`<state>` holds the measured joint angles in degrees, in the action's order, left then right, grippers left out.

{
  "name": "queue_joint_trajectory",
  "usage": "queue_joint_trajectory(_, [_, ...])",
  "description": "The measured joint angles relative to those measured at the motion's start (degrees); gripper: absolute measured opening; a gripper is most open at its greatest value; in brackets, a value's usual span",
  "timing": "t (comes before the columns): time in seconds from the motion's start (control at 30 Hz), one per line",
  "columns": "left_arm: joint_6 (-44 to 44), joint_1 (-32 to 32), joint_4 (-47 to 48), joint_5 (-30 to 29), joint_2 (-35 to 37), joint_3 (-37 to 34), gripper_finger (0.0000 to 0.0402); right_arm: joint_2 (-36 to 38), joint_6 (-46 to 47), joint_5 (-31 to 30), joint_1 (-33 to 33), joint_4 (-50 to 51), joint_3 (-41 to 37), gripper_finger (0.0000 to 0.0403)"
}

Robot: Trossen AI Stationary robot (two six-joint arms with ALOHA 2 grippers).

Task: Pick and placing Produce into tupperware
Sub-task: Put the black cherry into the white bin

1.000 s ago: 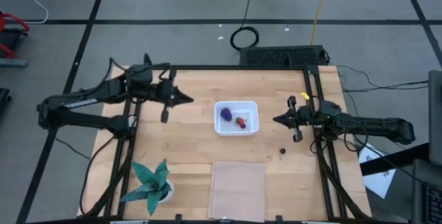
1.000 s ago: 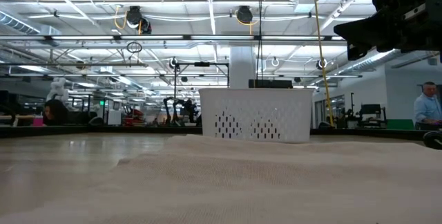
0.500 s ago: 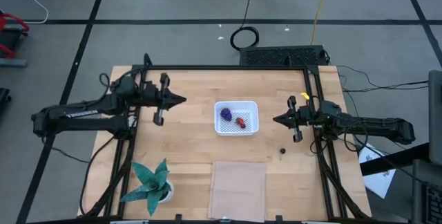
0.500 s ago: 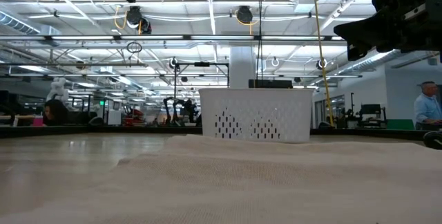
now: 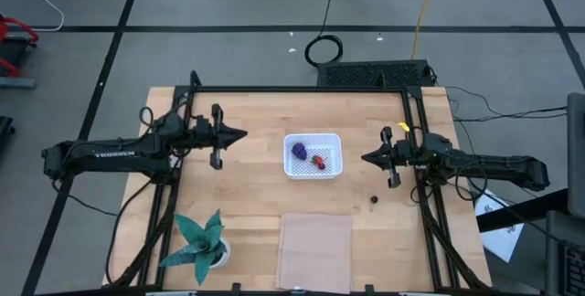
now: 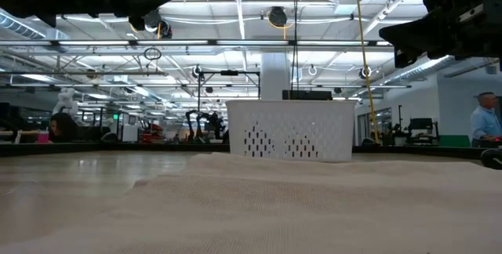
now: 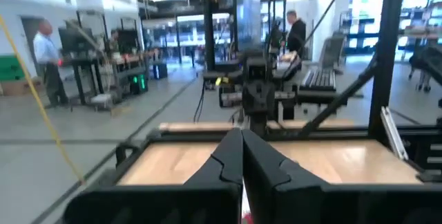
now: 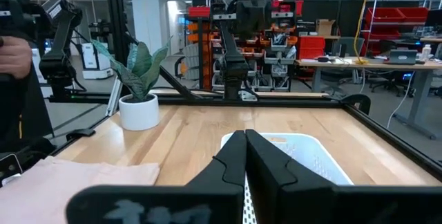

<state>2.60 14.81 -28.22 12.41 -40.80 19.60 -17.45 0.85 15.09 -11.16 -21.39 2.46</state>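
A wooden table (image 5: pixel 247 195) is seen from above, with a dark robot arm reaching in from each side. Near the middle sits the tupperware (image 5: pixel 313 155), a small white rounded-square container with a dotted bottom. Inside it lie a purple lump (image 5: pixel 299 150) and, just beside it, a smaller red piece (image 5: pixel 319 161). One tiny dark reddish-brown ball (image 5: pixel 374 199) rests on the bare wood, outside the container and toward the right arm's side. The left gripper (image 5: pixel 239 134) hangs above the table, well apart from the container on its left, pointing toward it; its fingers are pressed together and hold nothing. The right gripper (image 5: pixel 366 158) sits near the container's right side, also pointing toward it, fingers closed tight and empty. Along the near edge of the table lie a flat opaque pinkish cloth (image 5: pixel 314 239) and a teal spiky potted plant (image 5: pixel 199 238). From table height, the container's white wall (image 6: pixel 290 131) stands in the centre, with a busy workshop behind it and a person (image 6: pixel 482 119) at the far right.
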Motion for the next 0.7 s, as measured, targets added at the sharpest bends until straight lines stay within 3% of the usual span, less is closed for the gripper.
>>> queue_joint_trajectory(0.27, [2.2,-4.0,-3.5,-0.3,0.0,-2.0,0.0,0.0,0.4,0.0,0.0,-0.2,0.0,0.0])
queue_joint_trajectory(0.47, [4.4,-5.1,-3.3,-5.3,-0.1,-5.1,0.0,0.0,1.1,0.0,0.0,-0.2,0.0,0.0])
queue_joint_trajectory(0.7, [7.6,-2.8,-1.1,-0.8,0.5,-7.0,0.0,0.0,1.0,0.0,0.0,-0.2,0.0,0.0])
